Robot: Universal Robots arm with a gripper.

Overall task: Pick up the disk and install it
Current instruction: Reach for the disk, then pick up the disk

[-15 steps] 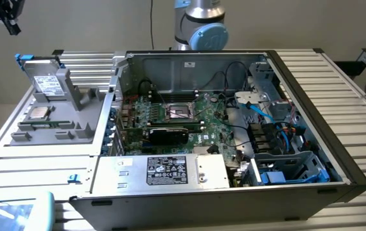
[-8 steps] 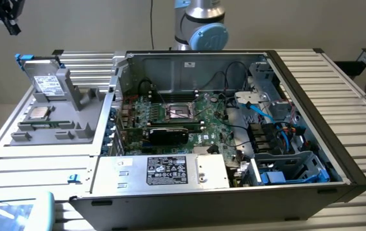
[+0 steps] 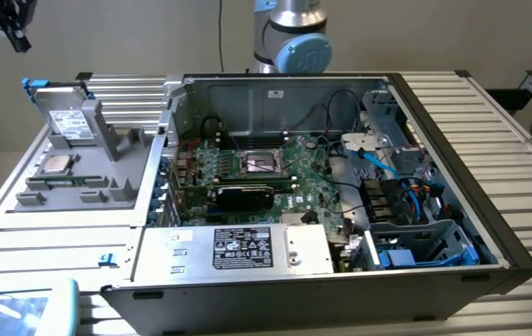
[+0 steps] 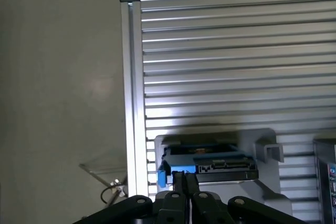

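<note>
Closed and empty, the black gripper hangs above the silver-grey metal disk in its blue plastic frame. It stands in a grey holder near the ribbed aluminium table corner. I think a good approach centres the jaws over the frame.

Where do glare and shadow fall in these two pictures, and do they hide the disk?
Wrist view: a bright band of glare crosses the ribbed table, and a dark shadow lies along the edge of the grey holder, but the disk in its blue frame is not hidden. Exterior view: the disk is evenly lit, while the inside of the computer case is dimmer.
</note>
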